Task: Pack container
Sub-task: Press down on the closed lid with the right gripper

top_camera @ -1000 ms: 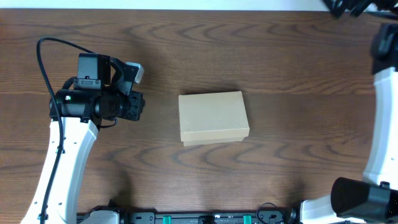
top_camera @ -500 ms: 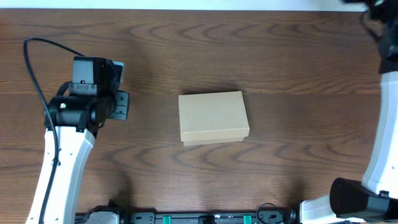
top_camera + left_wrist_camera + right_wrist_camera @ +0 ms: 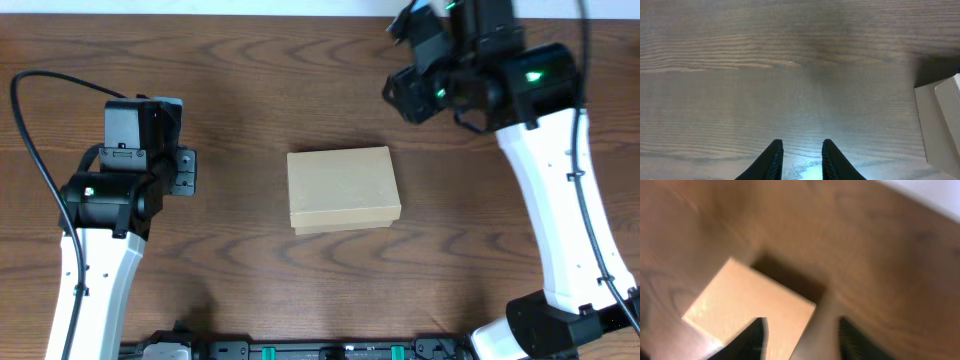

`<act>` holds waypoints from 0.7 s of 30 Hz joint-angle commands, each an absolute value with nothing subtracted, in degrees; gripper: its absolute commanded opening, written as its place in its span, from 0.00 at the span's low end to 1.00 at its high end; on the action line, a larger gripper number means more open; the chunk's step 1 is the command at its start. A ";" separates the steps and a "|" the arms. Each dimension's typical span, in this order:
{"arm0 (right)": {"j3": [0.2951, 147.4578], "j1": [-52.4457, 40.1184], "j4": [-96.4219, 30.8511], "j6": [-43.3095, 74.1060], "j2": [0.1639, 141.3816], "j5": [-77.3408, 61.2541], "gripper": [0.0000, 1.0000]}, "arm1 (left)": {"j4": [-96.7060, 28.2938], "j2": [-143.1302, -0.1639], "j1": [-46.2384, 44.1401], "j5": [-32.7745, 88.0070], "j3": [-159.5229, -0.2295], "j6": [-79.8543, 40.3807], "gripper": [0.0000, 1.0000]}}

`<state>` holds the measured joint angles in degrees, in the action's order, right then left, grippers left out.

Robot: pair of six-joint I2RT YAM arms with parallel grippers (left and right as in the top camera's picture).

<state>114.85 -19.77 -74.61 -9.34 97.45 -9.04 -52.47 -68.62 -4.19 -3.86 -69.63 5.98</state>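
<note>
Sitting at the middle of your desk (image 3: 300,80), the container (image 3: 343,190) is one tan cardboard item, lid down, touched by neither arm. Your left tool (image 3: 800,162) stands slightly parted and empty, well to the container's left. Your right tool (image 3: 800,340) is partly open and empty, hovering near the container's far edge.

The white-shelled left arm (image 3: 95,270) rises from the near edge and ends in a black wrist. Its black two-finger left hand (image 3: 801,152) points to the right, the fingertips a narrow gap apart with nothing between them. The white-shelled right arm (image 3: 560,210) climbs the far side and hooks leftward at a black wrist showing a green light, and its black two-finger right hand (image 3: 801,337), blurred in its own camera, is partly open and empty.
</note>
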 commanded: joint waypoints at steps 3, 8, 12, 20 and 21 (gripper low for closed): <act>105.97 -21.82 -74.87 -8.49 97.62 -8.08 0.33 | -52.47 -68.03 -4.10 -4.43 -70.39 5.50 0.26; 94.00 -25.12 -67.96 -2.33 97.62 -8.82 0.10 | -52.49 -68.03 -4.10 -4.43 -70.39 5.52 0.26; 87.57 -28.80 -63.09 1.61 97.62 -8.82 0.05 | -52.51 -68.03 -4.10 -4.43 -70.39 5.10 0.26; 84.33 -36.05 -60.18 5.61 97.62 -7.84 0.01 | -52.51 -68.05 -4.10 -4.38 -70.39 4.67 0.26; 84.31 -36.75 -60.18 5.96 97.62 -7.03 0.02 | -52.51 -68.05 -4.10 -4.38 -70.39 4.67 0.26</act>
<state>84.88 -34.92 -60.34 2.90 97.67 -8.27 -52.47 -68.62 -4.19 -3.86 -69.63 5.76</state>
